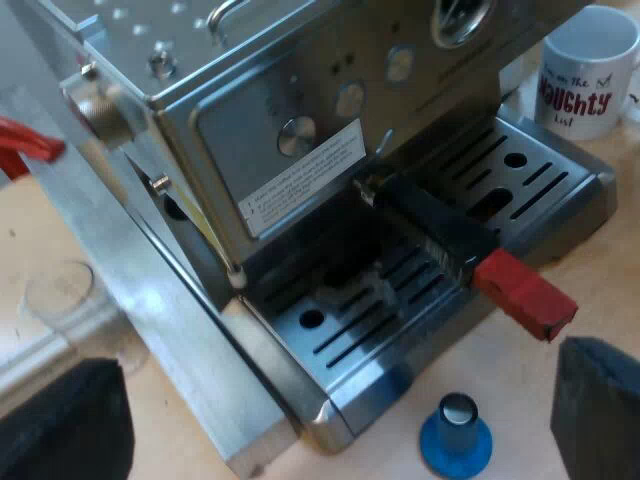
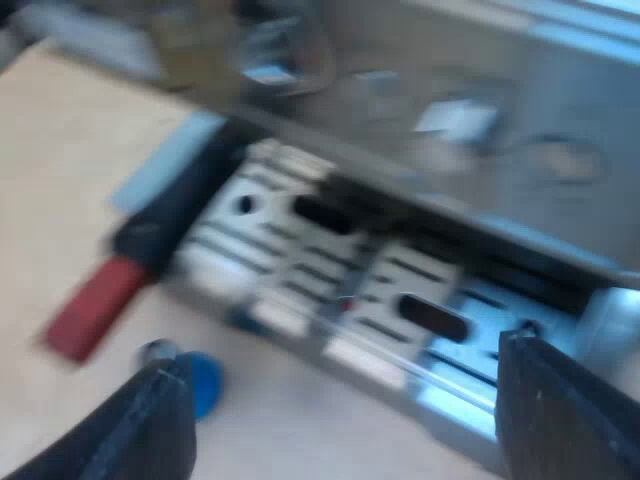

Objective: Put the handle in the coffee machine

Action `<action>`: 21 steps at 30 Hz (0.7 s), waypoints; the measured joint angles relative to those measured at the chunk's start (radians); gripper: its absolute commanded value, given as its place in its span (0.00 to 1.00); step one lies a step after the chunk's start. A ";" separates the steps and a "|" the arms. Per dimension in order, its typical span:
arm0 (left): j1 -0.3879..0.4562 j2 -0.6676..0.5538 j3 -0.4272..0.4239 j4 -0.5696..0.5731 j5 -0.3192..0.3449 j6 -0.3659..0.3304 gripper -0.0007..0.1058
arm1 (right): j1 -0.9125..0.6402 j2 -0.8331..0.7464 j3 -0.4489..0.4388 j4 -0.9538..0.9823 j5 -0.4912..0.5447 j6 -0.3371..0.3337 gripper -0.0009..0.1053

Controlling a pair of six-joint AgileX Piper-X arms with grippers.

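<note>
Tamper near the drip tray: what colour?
The tamper is blue with a silvery top, clearest in the left wrist view.

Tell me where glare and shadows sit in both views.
Left wrist view: dark shadow at the front of the espresso machine, around the holder's handle; a glint on top of the blue tamper. Right wrist view: bright glare along the front edge of the drip tray.

Metal head of the holder (image 1: pixel 440 235) is hiding under the espresso machine (image 1: pixel 300 100) front, so I'm not telling locked from loose; mug (image 1: pixel 590 70) is running off the edge; label (image 1: pixel 305 180) text is reading too small; blue tamper (image 2: pixel 205 385) is sitting half behind a finger (image 2: pixel 150 425) of the right hand (image 2: pixel 340 358).
</note>
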 measured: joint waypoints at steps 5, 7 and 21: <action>0.070 0.023 0.000 -0.007 0.002 -0.084 0.81 | -0.134 0.000 0.000 0.050 -0.011 0.000 0.61; 0.103 0.023 0.000 -0.007 0.002 -0.095 0.81 | -0.230 -0.001 0.000 0.095 -0.012 0.000 0.61; 0.144 0.023 0.000 -0.007 0.002 -0.097 0.81 | -0.732 -0.053 0.000 0.141 -0.086 -0.070 0.61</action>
